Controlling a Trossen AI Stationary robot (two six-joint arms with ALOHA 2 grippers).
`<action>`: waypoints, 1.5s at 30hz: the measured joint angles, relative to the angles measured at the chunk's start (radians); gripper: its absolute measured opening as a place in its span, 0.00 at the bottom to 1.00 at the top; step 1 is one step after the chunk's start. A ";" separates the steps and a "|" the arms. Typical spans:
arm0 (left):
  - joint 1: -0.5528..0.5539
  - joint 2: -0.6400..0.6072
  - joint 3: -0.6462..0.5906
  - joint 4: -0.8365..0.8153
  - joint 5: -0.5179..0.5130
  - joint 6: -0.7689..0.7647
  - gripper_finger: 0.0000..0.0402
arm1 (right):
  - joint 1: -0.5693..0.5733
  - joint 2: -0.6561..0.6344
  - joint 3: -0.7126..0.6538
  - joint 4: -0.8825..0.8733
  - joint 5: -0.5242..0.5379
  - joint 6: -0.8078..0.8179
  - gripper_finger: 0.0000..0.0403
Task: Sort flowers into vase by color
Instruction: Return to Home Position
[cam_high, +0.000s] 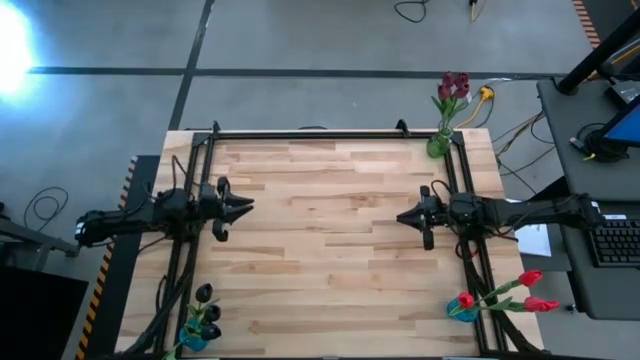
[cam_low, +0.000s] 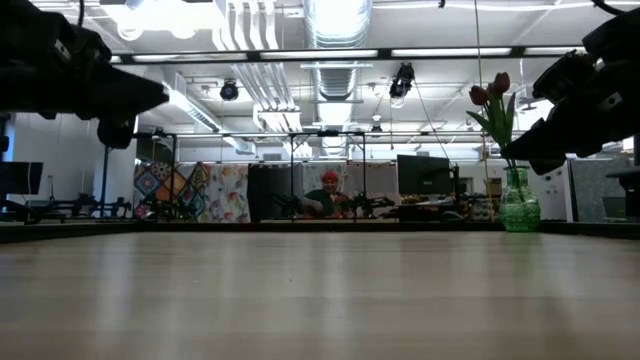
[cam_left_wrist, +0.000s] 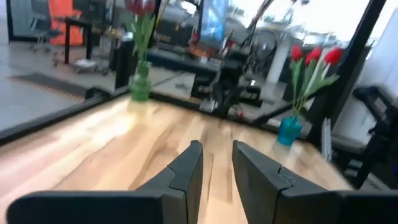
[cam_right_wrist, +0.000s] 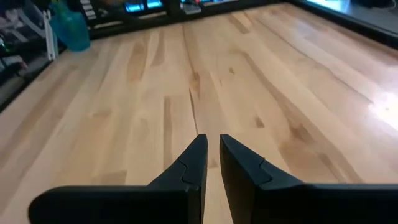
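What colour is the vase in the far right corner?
Green glass vase, clearest in the low view.

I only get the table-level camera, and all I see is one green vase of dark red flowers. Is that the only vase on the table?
Observer: No. From above, a blue vase of bright red flowers stands on the right arm's side, at the end of the table opposite the green vase.
Operator: Any others?
Observer: A second blue vase with near-black flowers stands at the matching corner on the left arm's side.
Operator: Are the arms carrying any flowers?
Observer: No. The wrist cameras show the left gripper and right gripper both empty above the bare table.
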 joint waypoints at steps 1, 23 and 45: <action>0.000 0.001 0.000 -0.019 0.001 0.000 0.19 | 0.000 0.008 0.000 0.000 0.000 0.000 0.09; 0.000 0.079 0.023 -0.028 0.015 0.003 0.19 | 0.000 0.028 -0.001 0.003 0.001 0.000 0.09; 0.000 0.118 0.024 -0.027 0.015 0.003 0.19 | 0.000 0.028 -0.002 0.004 0.001 0.000 0.09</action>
